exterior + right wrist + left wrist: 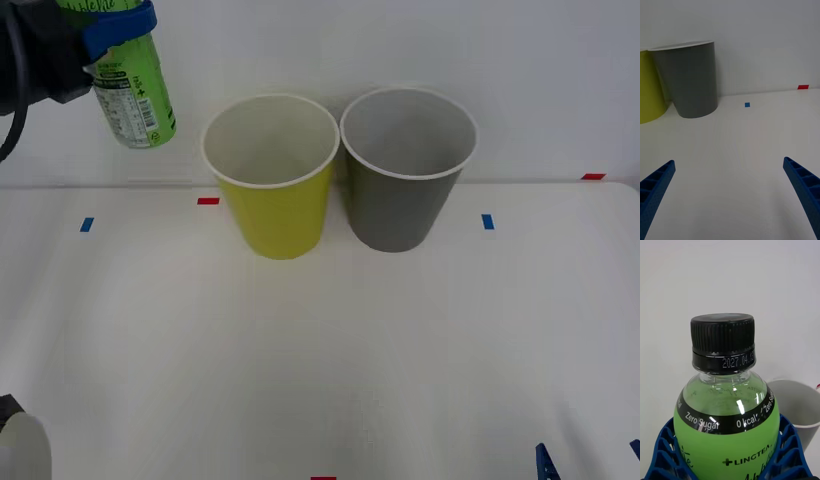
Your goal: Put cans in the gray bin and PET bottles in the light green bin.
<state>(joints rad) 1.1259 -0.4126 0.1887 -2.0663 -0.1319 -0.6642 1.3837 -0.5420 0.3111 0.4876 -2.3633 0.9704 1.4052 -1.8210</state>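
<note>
L gripper clamps PET bottle mid-label, raised left of light green bin w/ gray bin beyond; R gripper wide open, idle near table front; bottle prob light, slick, squashy, so body grip ok.

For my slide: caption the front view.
Left tool holds the PET bottle aloft, left of the light green bin.

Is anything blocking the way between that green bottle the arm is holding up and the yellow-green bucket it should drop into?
Nothing visible does. The left gripper holds the PET bottle in the air, off to the left of the light green bin. The bin's mouth is open, with only air between them. The gray bin stands on its far side.
</note>
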